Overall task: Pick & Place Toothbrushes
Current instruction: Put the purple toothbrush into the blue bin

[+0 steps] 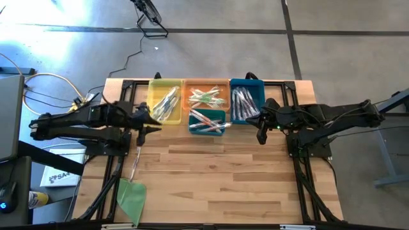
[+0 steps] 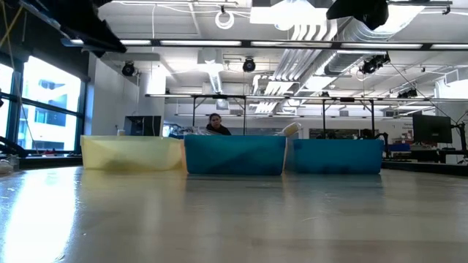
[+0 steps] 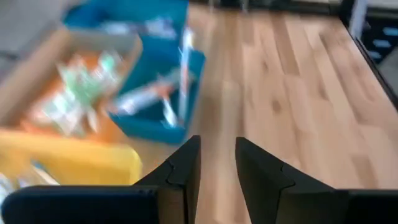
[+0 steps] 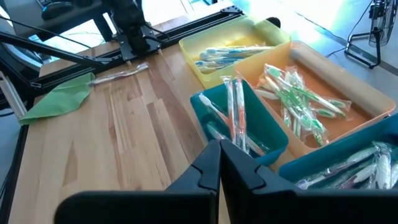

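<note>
Wooden table (image 1: 217, 172), stray toothbrush (image 4: 121, 74) right-wrist-visible

Four bins are seen at the table's (image 1: 211, 172) far edge: yellow (image 1: 165, 99), orange (image 1: 206, 94), blue (image 1: 247, 99) and a small teal one (image 1: 207, 121), all filled with toothbrushes (image 1: 206, 97). One toothbrush (image 1: 135, 163) and a green sheet (image 1: 131, 195) are seen near the left gripper (image 1: 151, 129); the right gripper (image 1: 261, 136) is held beside the blue bin.

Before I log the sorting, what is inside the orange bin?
The orange bin holds a loose pile of clear-wrapped toothbrushes with green accents. They overlap, so any lying underneath, and the floor beneath the pile, cannot be seen.
</note>
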Controlling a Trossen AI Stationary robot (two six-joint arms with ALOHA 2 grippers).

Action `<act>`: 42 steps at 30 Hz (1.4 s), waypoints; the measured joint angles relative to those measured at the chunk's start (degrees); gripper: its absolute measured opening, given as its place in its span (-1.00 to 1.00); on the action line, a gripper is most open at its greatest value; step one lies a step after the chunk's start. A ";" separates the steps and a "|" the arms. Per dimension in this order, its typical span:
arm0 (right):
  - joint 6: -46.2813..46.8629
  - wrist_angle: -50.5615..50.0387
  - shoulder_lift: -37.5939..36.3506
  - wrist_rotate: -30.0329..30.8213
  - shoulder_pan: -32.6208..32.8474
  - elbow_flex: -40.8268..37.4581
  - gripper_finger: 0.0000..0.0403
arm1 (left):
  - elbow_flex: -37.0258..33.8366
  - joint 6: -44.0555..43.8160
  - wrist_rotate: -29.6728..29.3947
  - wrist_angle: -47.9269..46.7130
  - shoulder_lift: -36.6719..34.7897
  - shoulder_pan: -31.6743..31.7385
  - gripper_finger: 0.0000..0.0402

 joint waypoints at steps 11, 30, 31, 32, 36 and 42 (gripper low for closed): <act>0.14 5.40 3.34 1.81 0.01 0.00 -0.99 | 0.00 -7.29 0.79 -8.73 1.01 -6.00 -0.53; 4.42 9.40 11.86 2.08 -0.01 0.00 -0.99 | 0.04 -27.31 9.54 -16.09 6.46 -6.14 -0.53; 4.33 9.45 11.87 1.02 -0.01 0.00 -0.99 | 0.04 -28.11 9.91 -16.73 7.23 -6.63 -0.53; 4.20 9.50 11.84 0.01 -0.01 0.00 -0.99 | 0.04 -28.66 9.74 -17.28 8.02 -7.37 -0.55; 1.88 9.51 11.80 -3.67 0.01 0.00 -0.99 | 0.04 -32.45 8.24 -19.82 11.94 -10.84 -0.75; -0.22 9.41 11.80 -6.32 0.00 0.00 -0.99 | 0.04 -41.57 6.58 -20.32 18.16 -17.37 -0.95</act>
